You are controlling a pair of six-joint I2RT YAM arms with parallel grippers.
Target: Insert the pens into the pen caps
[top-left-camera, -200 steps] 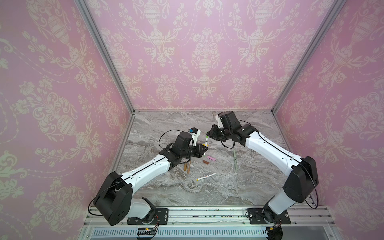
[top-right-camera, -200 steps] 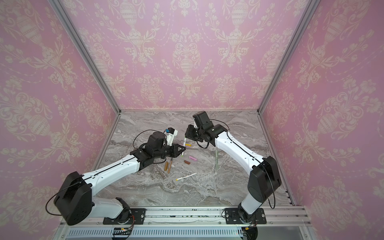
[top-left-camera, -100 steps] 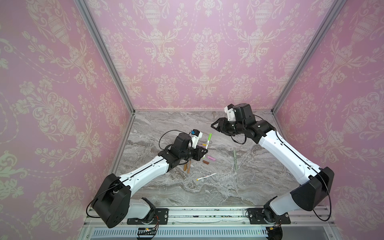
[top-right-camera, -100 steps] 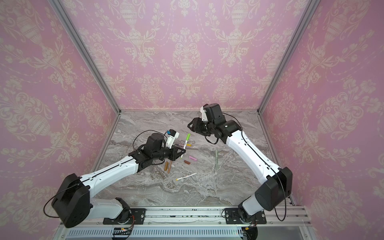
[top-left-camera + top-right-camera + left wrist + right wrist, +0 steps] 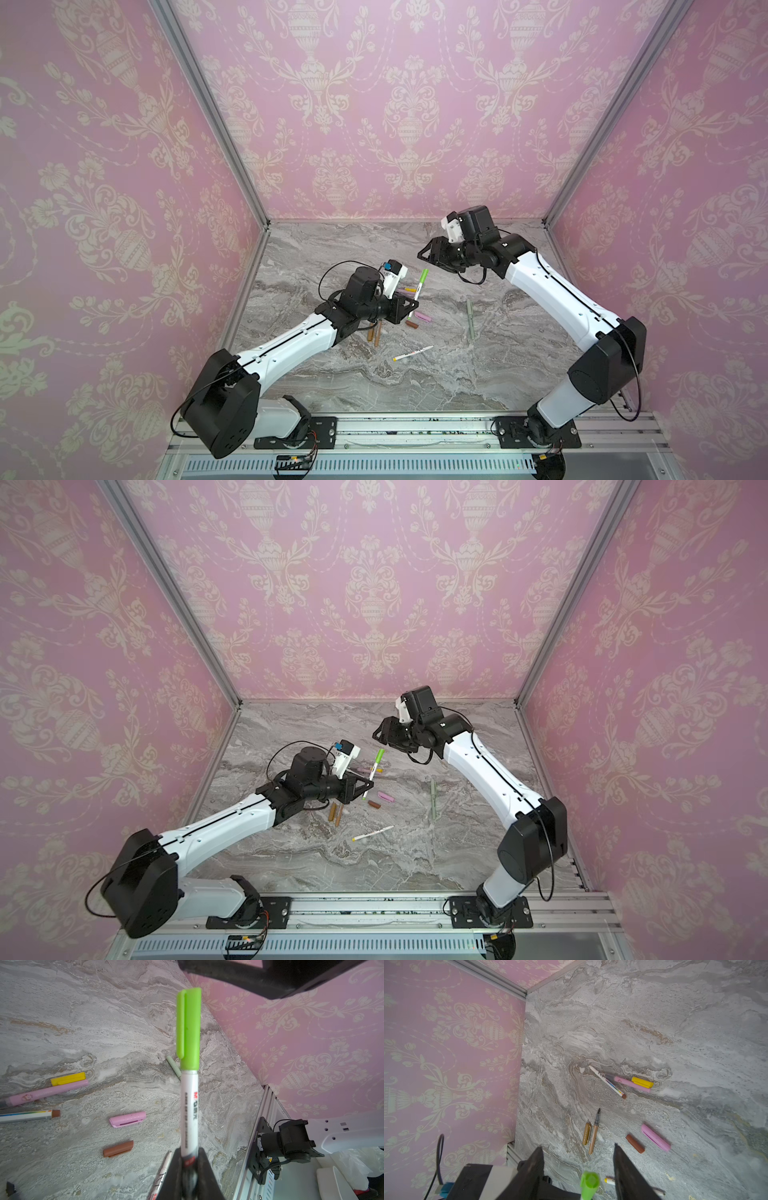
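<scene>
My left gripper is shut on the lower barrel of a white pen, which stands tilted up with the bright green cap seated on its tip. Both top views show this capped pen above the left gripper. My right gripper hangs open behind and above it, holding nothing, with the green cap below its fingers. Loose on the marble lie a yellow cap, pink pen, brown-ended white pen, tan pen, tan cap, brown cap and pink cap.
A sage green pen lies alone right of centre. A yellow-ended white pen lies nearer the front. Pink patterned walls close off the left, back and right, and a metal rail runs along the front edge.
My right gripper has opened, let go of the green cap and drawn back toward the far right. The cap stays on the pen in my left gripper, which has barely moved.
</scene>
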